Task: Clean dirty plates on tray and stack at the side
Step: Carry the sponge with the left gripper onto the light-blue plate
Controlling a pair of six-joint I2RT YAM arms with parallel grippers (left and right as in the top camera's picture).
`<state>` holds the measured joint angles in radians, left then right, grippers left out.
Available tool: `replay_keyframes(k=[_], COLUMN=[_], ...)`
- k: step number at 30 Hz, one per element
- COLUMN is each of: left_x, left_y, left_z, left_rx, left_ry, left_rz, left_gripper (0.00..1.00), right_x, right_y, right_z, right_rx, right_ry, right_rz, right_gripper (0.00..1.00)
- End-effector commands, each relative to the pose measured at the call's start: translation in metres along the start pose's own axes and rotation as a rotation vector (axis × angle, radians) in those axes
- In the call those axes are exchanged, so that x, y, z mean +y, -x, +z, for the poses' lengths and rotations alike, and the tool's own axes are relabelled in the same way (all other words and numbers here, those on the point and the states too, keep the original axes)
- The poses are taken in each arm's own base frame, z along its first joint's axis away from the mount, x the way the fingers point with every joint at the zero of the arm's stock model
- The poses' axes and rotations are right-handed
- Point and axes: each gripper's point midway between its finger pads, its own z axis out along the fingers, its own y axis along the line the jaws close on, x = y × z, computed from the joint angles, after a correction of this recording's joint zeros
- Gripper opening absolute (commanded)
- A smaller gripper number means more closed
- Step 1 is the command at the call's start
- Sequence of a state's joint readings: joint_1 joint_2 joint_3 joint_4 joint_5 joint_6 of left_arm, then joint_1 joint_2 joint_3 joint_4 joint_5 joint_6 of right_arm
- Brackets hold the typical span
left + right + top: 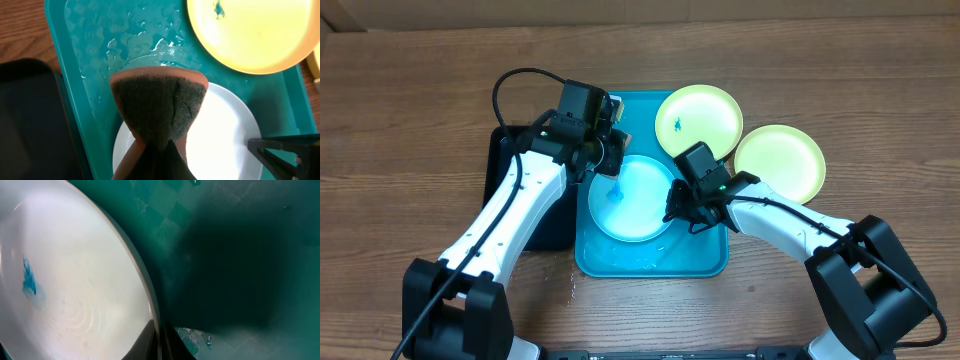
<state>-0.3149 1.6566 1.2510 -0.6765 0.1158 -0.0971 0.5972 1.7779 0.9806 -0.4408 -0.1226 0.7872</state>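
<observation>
Left pincer [608, 165] grips an orange, dark-faced sponge [157, 107] over the round, light-blue-rimmed plastic plate [638, 205]; right pincer [160, 342] pinches its rim inside the turquoise plastic tray [705, 255]

Lab-style test bench: wood-grain table [400, 120], left arm [515, 205], right arm [780, 222].

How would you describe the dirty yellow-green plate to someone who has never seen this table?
Find the turquoise tray in the middle of the table. The plate lies over its far right corner. Unlike the other yellow-green plate beside it, it has a small blue smudge near its left edge.
</observation>
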Motion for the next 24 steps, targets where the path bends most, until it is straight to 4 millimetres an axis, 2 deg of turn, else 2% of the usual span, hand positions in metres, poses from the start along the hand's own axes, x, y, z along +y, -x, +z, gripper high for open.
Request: replay_keyframes(k=[1,4,6,9,13,20,24], left_x=[-0.003,-0.004,-0.005,-0.006,-0.009,-0.007,-0.007], left_y=[-0.001,-0.006,-0.010,-0.016,-0.024,-0.040,-0.043], left_z=[0.008,0.015,0.019,0.029,0.039,0.051,0.051], left_rx=[0.015,0.042,0.059,0.088,0.124,0.195,0.207], left_ry=[-0.008,-0.016,-0.016,-0.016,-0.018,-0.010,-0.010], left_rz=[0.009,0.006,0.008,0.012,0.020,0.014,0.016], left_gripper=[0.04,0.04,0.04,0.04,0.04,0.04,0.04], right_x=[0.000,0.000,0.001,0.001,0.001,0.003,0.003], right_y=[-0.001,0.000,0.000,0.001,0.001,0.004,0.008], right_z=[0.002,0.002,0.002,0.002,0.002,0.002,0.002], right_rx=[0.011,0.009,0.006,0.005,0.004,-0.008,-0.030], right_ry=[0.005,0.006,0.007,0.008,0.008,0.015,0.009], right_rz=[0.000,0.000,-0.001,-0.001,-0.002,-0.011,-0.011], right_gripper=[0.08,0.18,0.19,0.18,0.05,0.04,0.23])
